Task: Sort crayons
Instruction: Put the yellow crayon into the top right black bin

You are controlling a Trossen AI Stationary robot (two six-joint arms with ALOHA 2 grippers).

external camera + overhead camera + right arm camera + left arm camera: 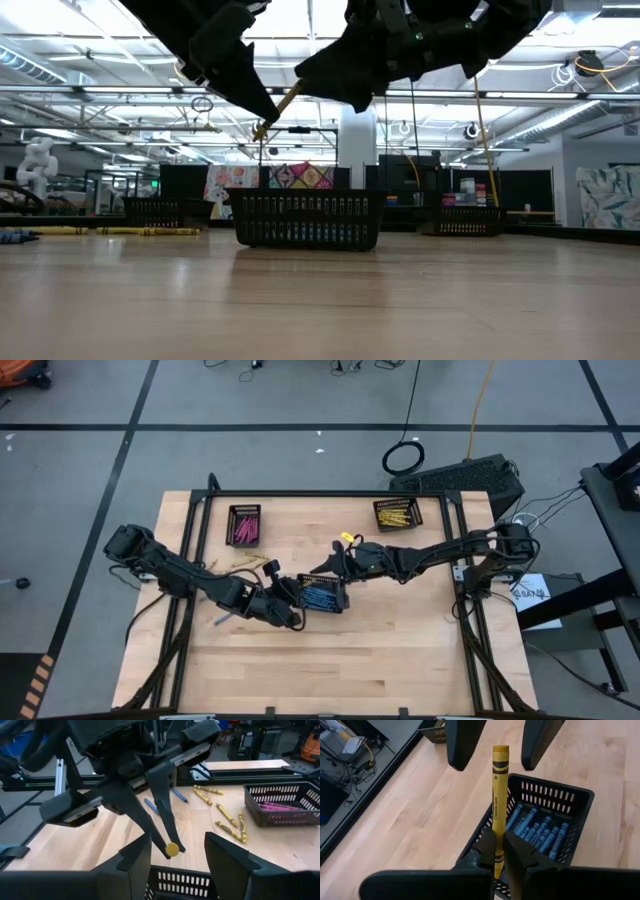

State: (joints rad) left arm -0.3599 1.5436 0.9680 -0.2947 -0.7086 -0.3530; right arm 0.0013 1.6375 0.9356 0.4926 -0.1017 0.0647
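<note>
Left gripper (498, 851) clamped on upright yellow crayon (498, 795) above black tray of blue crayons (540, 827), right gripper (177, 851) fingers spread wide just beside crayon tip, pale wood table (400, 660), grey floor (80, 470), bright hall beyond, "Crayola" along crayon

Above the tray of blue crayons (322, 597) there is little room: the left gripper (499, 851) holds a yellow crayon (499, 805) upright over its rim, and the right gripper's (172, 851) spread fingers flank that crayon's tip. The wooden table (400, 660) nearer than the tray lies bare.
</note>
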